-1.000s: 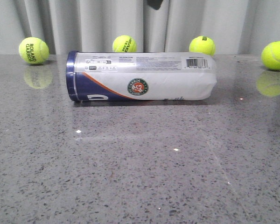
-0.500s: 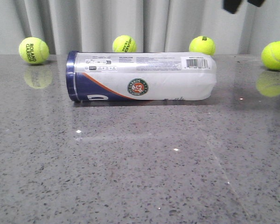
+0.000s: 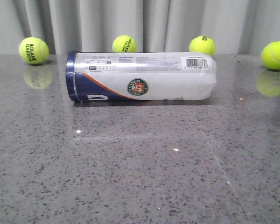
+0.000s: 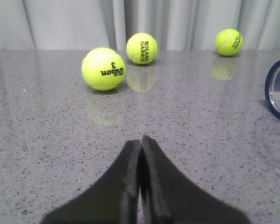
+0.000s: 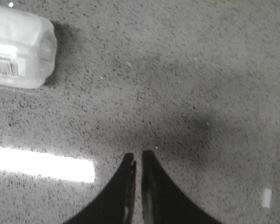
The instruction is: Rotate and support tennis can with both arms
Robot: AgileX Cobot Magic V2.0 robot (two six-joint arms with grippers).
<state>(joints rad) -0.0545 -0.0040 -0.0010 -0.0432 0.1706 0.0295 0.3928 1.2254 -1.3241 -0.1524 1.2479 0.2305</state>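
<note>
Left gripper [image 4: 140, 144]: fingers pressed together, empty, over bare table [image 4: 46, 140]; unseen in front view.
Right gripper [image 5: 137, 161]: fingers nearly touching, empty; unseen in front view.
Tennis can [image 3: 141, 76]: lying on its side mid-table, navy rim leftward, barcode end rightward.
Left wrist view: navy rim only [image 4: 279, 88].
Right wrist view: barcode end only [image 5: 19, 49].
Tennis balls: four behind the can; nearest rightmost.

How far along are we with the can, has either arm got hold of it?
Nothing looks done: the tennis can lies on its side on the table, untouched. In hand: nothing. The left gripper and right gripper are both shut and empty, each beside one end of the can. Left: no contact with it.
</note>
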